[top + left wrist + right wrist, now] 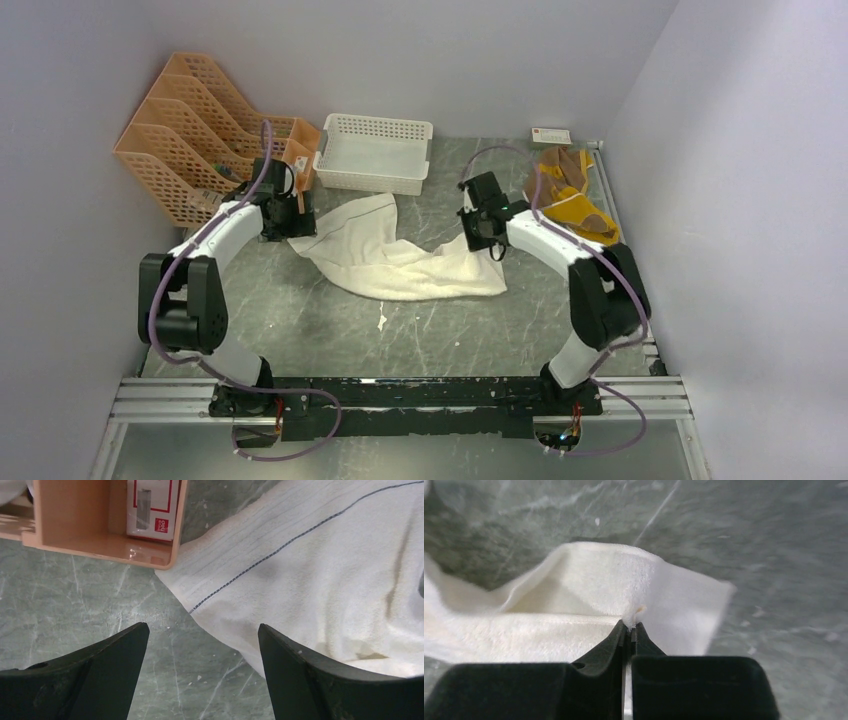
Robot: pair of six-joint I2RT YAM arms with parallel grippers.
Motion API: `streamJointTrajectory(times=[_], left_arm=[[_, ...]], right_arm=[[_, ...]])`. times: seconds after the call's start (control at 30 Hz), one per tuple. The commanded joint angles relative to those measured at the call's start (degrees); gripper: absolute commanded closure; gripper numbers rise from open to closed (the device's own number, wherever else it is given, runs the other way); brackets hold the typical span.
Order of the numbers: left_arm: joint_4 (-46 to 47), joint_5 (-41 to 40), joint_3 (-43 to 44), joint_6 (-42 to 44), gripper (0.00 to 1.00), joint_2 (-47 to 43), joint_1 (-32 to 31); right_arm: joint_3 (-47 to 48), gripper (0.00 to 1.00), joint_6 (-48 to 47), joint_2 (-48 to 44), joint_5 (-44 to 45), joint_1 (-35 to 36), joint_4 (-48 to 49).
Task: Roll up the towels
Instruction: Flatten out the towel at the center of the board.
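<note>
Now the cream-white towel (400,255) lies spread out and a bit crumpled on the table (450,330), and it is not rolled yet. One edge of it is pinched right at the tips of the right gripper (630,627). Those jaws are squeezed tight together with only a small tuft of cloth between them, and the rest of the towel spreads out ahead of the tips. The left gripper (202,626) has its jaws wide apart with nothing in them. The towel's other corner, the one with the thin blue line, sits just ahead of the gap between them. I think the step is to get hold of both ends so the towel can be pulled flat and rolled. To do it well, the left jaws should come down over that corner and take a good bite before any pulling, because the right pinch looks thin and could slip. Just past the left jaws stands an orange rack (100,540) with a small box (150,505) in it, right beside the towel's corner, so keep off it. The brown towel (570,190) lies in a heap beyond the right jaws, close beside the right arm, and a white basket (375,150) sits further back.
</note>
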Motion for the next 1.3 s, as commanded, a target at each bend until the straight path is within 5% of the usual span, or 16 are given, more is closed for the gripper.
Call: streamJointTrajectory(times=[0.0,0.47,0.83,1.07,1.17,1.27], left_arm=[[-0.2,-1.7,-0.2,-1.3,0.07,3.4,0.9],[1.7,-2.5,-2.4,-10.7,0.12,9.8,-0.9],[7.6,-11.0,-5.2,-21.2,0.42,12.1,-1.8],[9.6,-12.4,-4.4,-22.8,0.49,14.5,-1.8],[11.1,-12.6,-4.8,-23.1,0.60,15.6,-1.8],[11.9,-12.5,-4.5,-22.6,0.92,16.9,-1.8]], right_arm=[[3.8,1.00,1.5,-9.5,11.1,-0.5,-1.9],[0.3,1.00,3.9,-15.4,13.5,-2.8,-1.2],[-1.9,1.00,4.1,-16.6,11.5,-2.8,-0.7],[-2.1,1.00,4.1,-17.3,11.6,-2.8,-0.6],[-2.1,1.00,4.2,-17.5,11.6,-2.8,-0.8],[-2.6,1.00,4.6,-18.2,12.2,-2.7,-0.5]])
